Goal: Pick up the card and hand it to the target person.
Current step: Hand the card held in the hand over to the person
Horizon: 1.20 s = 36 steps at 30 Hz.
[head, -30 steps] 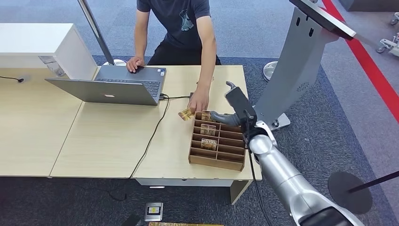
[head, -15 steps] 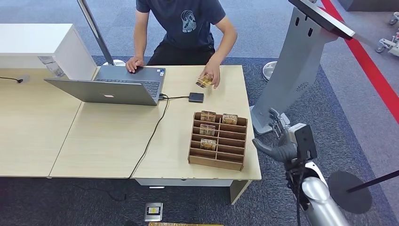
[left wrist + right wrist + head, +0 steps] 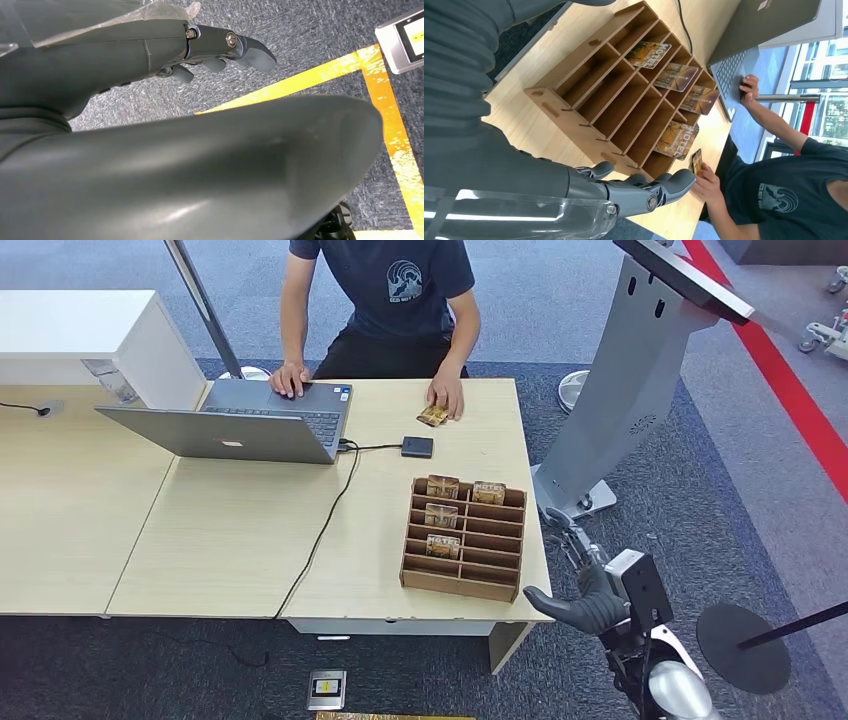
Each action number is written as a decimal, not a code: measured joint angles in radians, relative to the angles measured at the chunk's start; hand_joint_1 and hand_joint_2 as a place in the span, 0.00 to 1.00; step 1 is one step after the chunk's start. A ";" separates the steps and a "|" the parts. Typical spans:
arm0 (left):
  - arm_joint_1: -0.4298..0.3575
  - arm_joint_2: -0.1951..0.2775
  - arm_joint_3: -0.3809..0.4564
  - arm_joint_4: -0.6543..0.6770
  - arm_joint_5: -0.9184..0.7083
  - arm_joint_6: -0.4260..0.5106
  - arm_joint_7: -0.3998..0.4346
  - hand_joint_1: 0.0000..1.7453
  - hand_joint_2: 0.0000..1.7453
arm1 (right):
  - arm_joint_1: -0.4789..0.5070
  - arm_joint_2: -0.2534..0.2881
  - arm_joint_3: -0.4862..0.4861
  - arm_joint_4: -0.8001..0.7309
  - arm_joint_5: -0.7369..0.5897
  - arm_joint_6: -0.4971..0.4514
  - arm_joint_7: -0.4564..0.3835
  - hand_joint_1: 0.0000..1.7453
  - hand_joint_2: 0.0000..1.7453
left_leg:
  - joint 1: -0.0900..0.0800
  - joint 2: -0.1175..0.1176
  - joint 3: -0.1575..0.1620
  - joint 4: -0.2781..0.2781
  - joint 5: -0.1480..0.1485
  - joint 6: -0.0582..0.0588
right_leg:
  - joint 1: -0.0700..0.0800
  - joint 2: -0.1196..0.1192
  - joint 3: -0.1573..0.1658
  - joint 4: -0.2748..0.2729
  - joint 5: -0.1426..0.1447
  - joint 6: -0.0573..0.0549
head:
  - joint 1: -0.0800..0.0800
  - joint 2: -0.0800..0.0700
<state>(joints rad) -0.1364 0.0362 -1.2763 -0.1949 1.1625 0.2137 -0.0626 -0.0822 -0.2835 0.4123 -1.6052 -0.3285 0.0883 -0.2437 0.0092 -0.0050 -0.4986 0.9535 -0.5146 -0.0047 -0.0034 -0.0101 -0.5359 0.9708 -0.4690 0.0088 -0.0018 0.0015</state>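
The card (image 3: pixel 433 416) lies at the far edge of the table under the person's hand (image 3: pixel 447 398); the right wrist view shows that card (image 3: pixel 696 160) pinched in the person's fingers. A wooden card rack (image 3: pixel 480 585) on the table holds several more cards (image 3: pixel 442 515). My right hand (image 3: pixel 580 606) hangs empty off the table's near right corner, below the rack, with its fingers (image 3: pixel 673 183) apart. My left hand (image 3: pixel 220 47) hangs over the carpet and holds nothing, fingers loosely extended.
An open laptop (image 3: pixel 240 425) and a small black box (image 3: pixel 417 446) with a cable sit on the wooden table (image 3: pixel 220 540). A grey kiosk stand (image 3: pixel 630 380) rises right of the table. A black round base (image 3: pixel 742 645) and yellow floor tape (image 3: pixel 300 80) lie nearby.
My right arm has pulled back from the rack and dropped down past the table's near right corner. The person has carried the card from the rack to the table's far edge.
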 joint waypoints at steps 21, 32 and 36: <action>-0.005 0.000 0.020 0.000 0.000 0.003 -0.005 0.00 0.00 | -0.007 -0.005 0.025 0.002 -0.004 -0.011 -0.024 0.00 1.00 | 0.000 0.000 0.000 0.000 0.000 0.000 | 0.000 0.000 0.000 0.000 0.000 0.000 | 0.000 0.000; -0.005 -0.001 0.024 0.000 -0.001 0.004 -0.001 0.00 0.00 | -0.006 -0.012 0.025 0.001 0.011 -0.033 -0.023 0.00 1.00 | 0.000 0.000 0.000 0.000 0.000 0.000 | 0.000 0.000 0.000 0.000 0.000 0.000 | 0.000 0.000; -0.005 -0.001 0.024 0.000 -0.002 0.005 -0.001 0.00 0.00 | -0.006 -0.014 0.026 0.001 0.011 -0.036 -0.023 0.00 1.00 | 0.000 0.000 0.000 0.000 0.000 0.000 | 0.000 0.000 0.000 0.000 0.000 0.000 | 0.000 0.000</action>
<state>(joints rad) -0.1415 0.0351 -1.2524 -0.1953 1.1605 0.2184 -0.0636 -0.0879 -0.2973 0.4378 -1.6037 -0.3178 0.0525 -0.2670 0.0093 -0.0049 -0.4984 0.9535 -0.5146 -0.0047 -0.0034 -0.0101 -0.5360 0.9707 -0.4690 0.0088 -0.0019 0.0015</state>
